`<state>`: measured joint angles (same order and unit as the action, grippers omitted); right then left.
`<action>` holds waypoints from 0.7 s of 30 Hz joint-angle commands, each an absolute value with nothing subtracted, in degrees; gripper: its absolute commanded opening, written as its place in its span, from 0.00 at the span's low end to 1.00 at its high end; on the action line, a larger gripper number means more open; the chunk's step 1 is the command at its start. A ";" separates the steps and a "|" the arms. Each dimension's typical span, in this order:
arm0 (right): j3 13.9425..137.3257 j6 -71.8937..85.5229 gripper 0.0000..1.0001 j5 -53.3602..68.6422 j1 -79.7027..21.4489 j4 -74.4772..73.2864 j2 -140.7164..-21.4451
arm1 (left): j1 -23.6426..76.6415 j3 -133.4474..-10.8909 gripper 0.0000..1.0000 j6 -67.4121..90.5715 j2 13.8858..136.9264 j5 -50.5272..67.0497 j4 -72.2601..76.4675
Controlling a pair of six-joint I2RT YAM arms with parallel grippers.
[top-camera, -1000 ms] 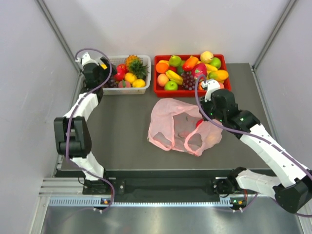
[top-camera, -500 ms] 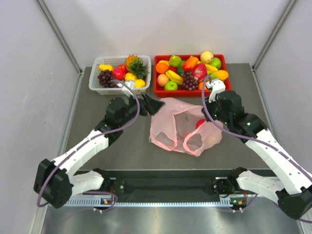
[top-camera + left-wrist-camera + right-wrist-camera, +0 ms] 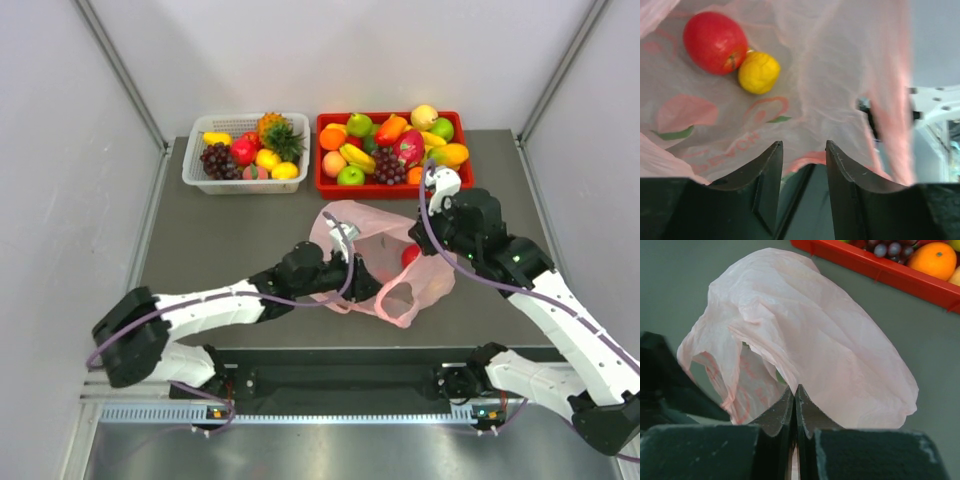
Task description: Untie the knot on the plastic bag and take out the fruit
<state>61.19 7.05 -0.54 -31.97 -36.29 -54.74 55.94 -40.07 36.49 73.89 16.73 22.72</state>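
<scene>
Plastic bag (image 3: 384,262) of thin pink film lay crumpled on the grey counter (image 3: 230,240), near the middle and just in front of the red tray (image 3: 322,186). The right jaws were pressed tight together on a fold of the film at the bag's far right side. They held it up so that it draped like a dome in the right wrist view. The left jaws stood partly apart with a clear gap between them, at the bag's near rim and pointing into it. Whether they touched the film could not be told. Inside the bag a red fruit (image 3: 715,42) lay touching a smaller yellow fruit (image 3: 758,73). Farther back, the red tray and a white basket (image 3: 192,166) beside it were heaped with other toy fruit.
</scene>
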 commanded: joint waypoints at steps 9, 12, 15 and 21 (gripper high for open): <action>62.05 6.42 0.00 2.55 -31.29 -35.86 -52.21 | 62.22 -50.53 0.42 34.97 98.07 5.89 39.78; 62.58 5.89 0.00 6.58 -31.29 -34.98 -51.51 | 63.02 -49.66 0.42 36.91 102.56 3.97 46.81; 63.54 5.45 0.00 12.47 -31.29 -33.40 -51.68 | 63.46 -49.39 0.49 38.49 105.99 0.90 50.36; 64.33 5.19 0.00 18.45 -31.29 -31.38 -53.87 | 66.00 -50.97 0.72 40.52 111.70 -8.16 55.28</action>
<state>61.19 6.07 13.43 -31.97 -35.20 -52.95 64.42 -48.82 38.94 110.28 -1.54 47.09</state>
